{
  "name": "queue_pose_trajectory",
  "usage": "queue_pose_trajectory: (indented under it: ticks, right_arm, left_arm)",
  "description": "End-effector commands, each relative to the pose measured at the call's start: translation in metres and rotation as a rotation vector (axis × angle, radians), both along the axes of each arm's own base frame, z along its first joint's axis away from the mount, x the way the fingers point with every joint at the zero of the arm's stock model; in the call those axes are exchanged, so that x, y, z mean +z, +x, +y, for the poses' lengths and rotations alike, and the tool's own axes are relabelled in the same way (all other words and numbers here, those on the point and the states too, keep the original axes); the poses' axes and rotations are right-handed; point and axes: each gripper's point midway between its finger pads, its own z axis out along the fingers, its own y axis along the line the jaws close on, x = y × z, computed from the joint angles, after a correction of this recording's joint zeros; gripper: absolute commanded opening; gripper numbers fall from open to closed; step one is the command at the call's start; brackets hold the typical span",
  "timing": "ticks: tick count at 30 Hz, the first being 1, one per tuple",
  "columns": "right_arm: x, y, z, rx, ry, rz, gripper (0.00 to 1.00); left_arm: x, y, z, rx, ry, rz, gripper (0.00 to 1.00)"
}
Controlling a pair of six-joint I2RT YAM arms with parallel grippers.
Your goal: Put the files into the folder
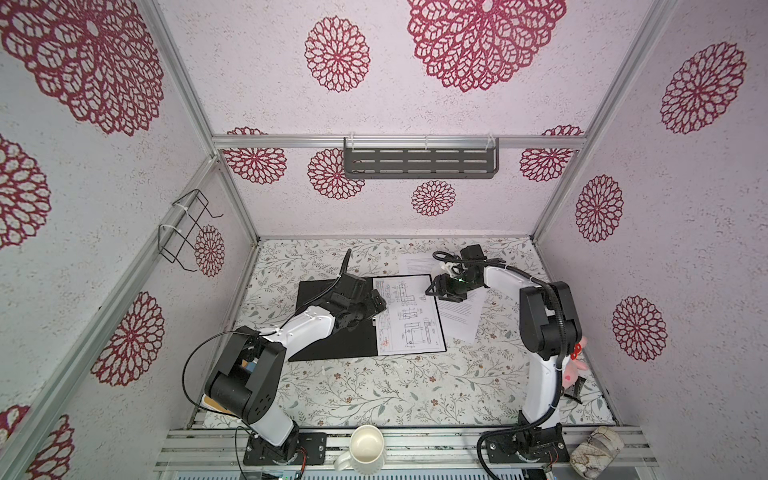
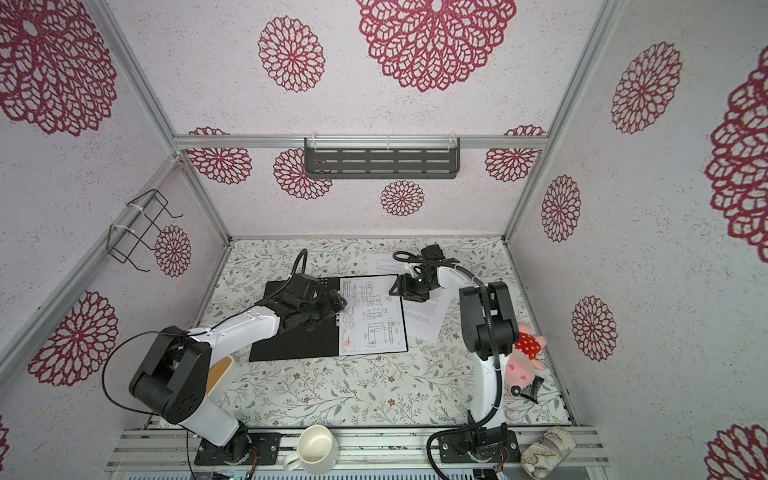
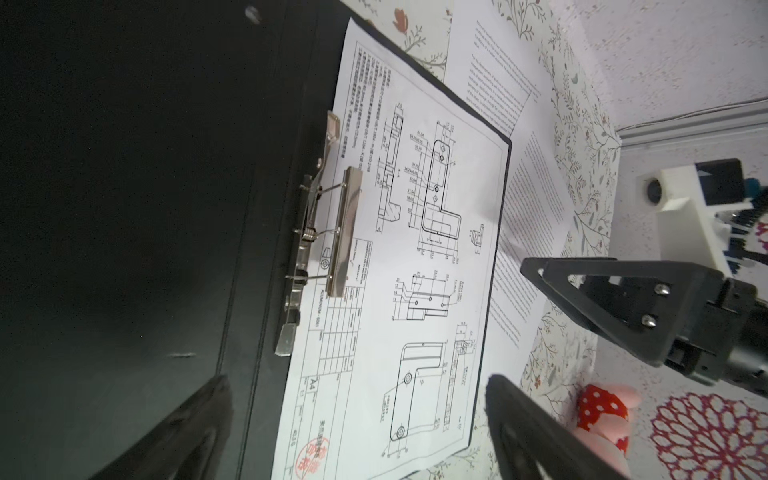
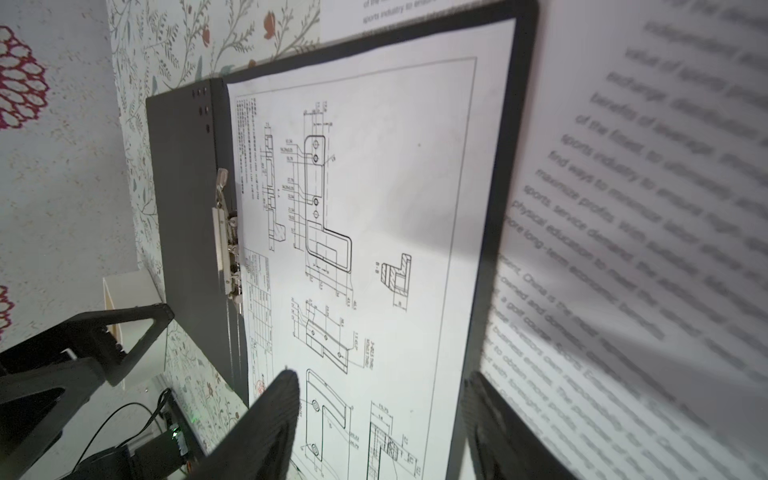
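three sheets: where are they? (first voice)
the drawing sheet [image 1: 409,318] lies on the right half of the open folder [image 1: 345,347], which rests black side up on the flowered table [image 1: 374,386]. the near text sheet [image 1: 459,316] lies at the folder's right edge, the far text sheet [image 1: 415,264] at its far edge. (second voice)
and the grippers? (first voice)
the left gripper [image 1: 376,305] hangs over the folder's middle by the metal clip [image 3: 340,232], jaws spread wide, empty. the right gripper [image 1: 436,293] hovers at the folder's far right corner, jaws apart, holding nothing. (second voice)
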Motion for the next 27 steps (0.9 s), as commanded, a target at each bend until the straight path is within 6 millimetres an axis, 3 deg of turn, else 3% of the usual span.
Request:
queue_pose_trajectory:
  ticks: [1,8,16,27]
  right_arm:
    - [0.018,0.005,-0.015,-0.081,-0.039,-0.069,0.66]
    - [-0.002,-0.007,-0.037,-0.177,-0.119,-0.044,0.66]
    - [-0.031,-0.027,-0.047,-0.211,-0.168,0.026,0.66]
    - [-0.06,-0.095,-0.077,-0.183,-0.29,0.1,0.65]
  left_arm:
    - [0.024,0.007,0.002,0.025,0.062,-0.08,0.98]
    - [0.037,0.009,-0.009,0.047,0.081,-0.136,0.98]
    - [0.042,0.006,-0.022,0.075,0.059,-0.166,0.98]
    - [0.059,-0.007,-0.054,0.036,0.168,-0.227,0.98]
